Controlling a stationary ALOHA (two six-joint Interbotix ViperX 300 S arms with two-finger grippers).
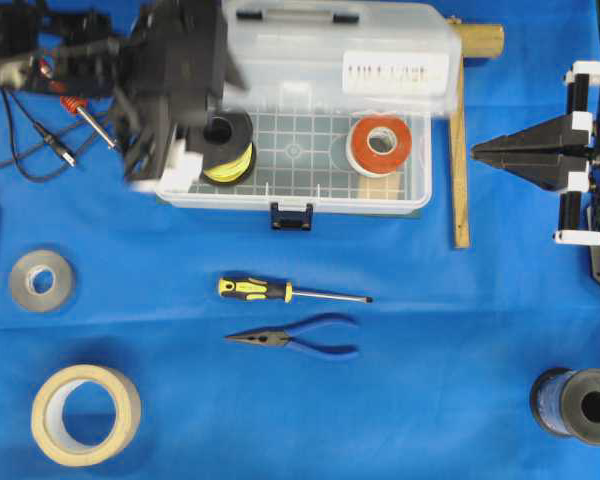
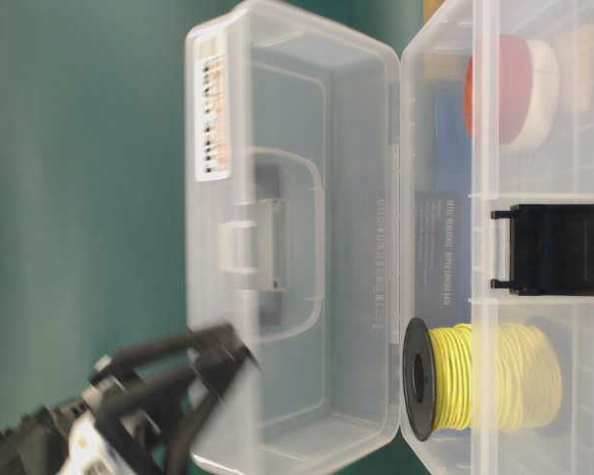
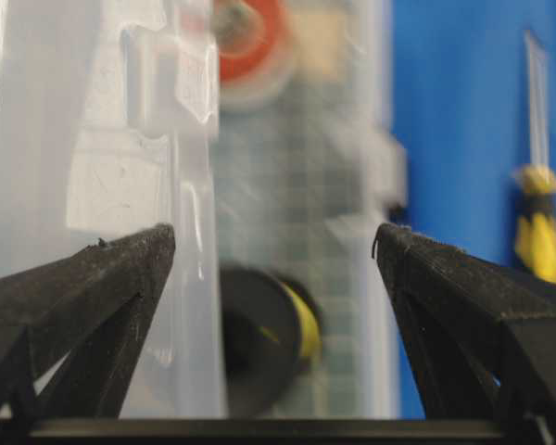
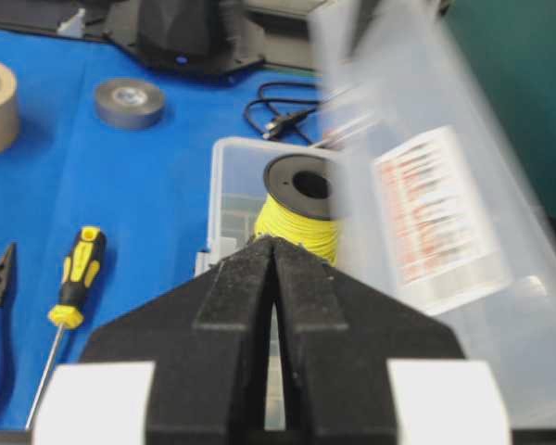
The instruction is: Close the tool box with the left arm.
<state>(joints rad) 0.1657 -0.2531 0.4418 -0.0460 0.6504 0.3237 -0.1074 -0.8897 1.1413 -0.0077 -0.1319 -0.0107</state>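
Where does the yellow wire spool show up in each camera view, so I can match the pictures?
Overhead: yellow wire spool in the tool box, left end, beside the left gripper.
Table-level: lower right.
Left wrist: bottom centre, blurred, between the open fingers.
Right wrist: centre, above the shut right gripper.
Shared landmark: red tape roll.

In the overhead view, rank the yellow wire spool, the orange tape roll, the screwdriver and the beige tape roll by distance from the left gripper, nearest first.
From the left gripper:
1. Yellow wire spool, inside the box, beside it.
2. Orange tape roll, box's far end.
3. Screwdriver, in front of the box.
4. Beige tape roll, near-left corner.
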